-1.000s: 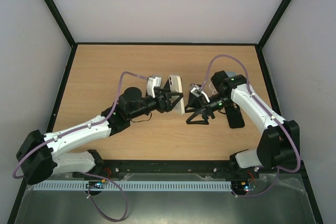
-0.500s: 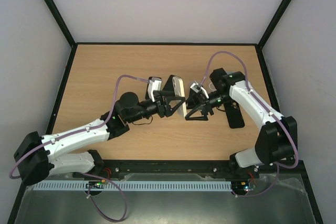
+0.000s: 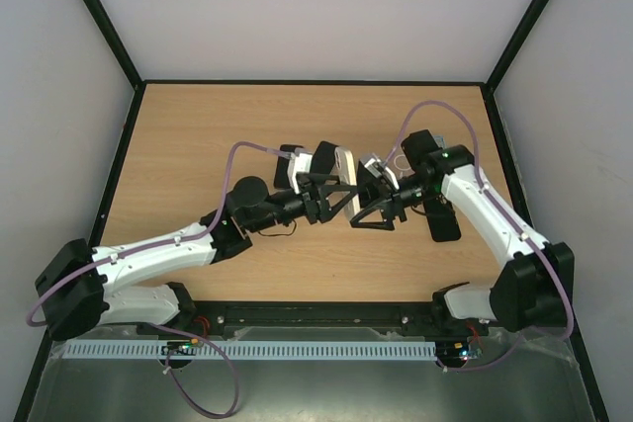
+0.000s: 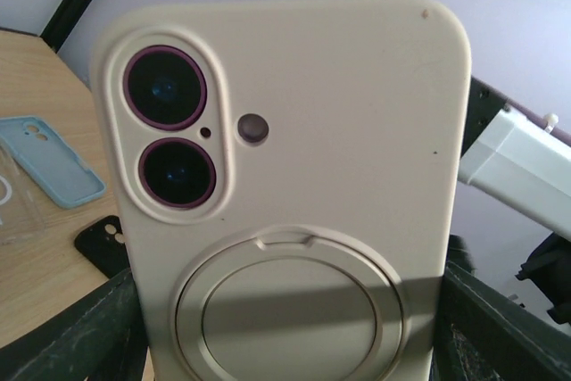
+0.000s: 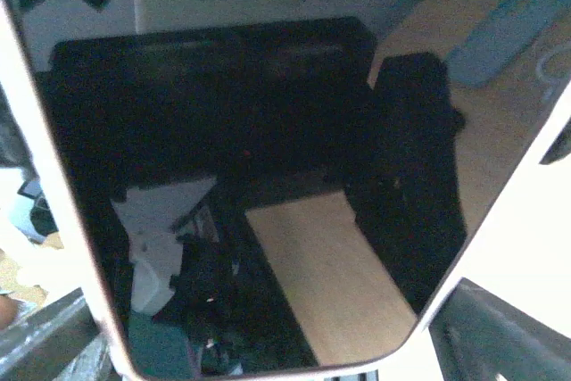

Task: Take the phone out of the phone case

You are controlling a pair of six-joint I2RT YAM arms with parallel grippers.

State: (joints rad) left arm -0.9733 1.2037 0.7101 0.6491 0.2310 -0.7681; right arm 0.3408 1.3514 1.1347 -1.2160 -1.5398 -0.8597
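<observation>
Clamped aloft by its cream phone case (image 4: pixel 339 131) in the left gripper (image 3: pixel 331 195), offering the phone (image 5: pixel 232 176) to the wide-open right gripper (image 3: pixel 368 197) for extraction.

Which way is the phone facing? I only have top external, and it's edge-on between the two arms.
Observer: The back of the cream case faces the left wrist camera. Both camera lenses sit in its cutout, so nothing is out yet.
Operator: And the screen?
Observer: It faces the right wrist camera. The phone shows a dark, unlit screen with a pale rim down both sides.
Operator: Right fingers on it?
Observer: The right fingers stand wide apart, one at each bottom corner of that view with the phone between them. Contact can't be told.
</observation>
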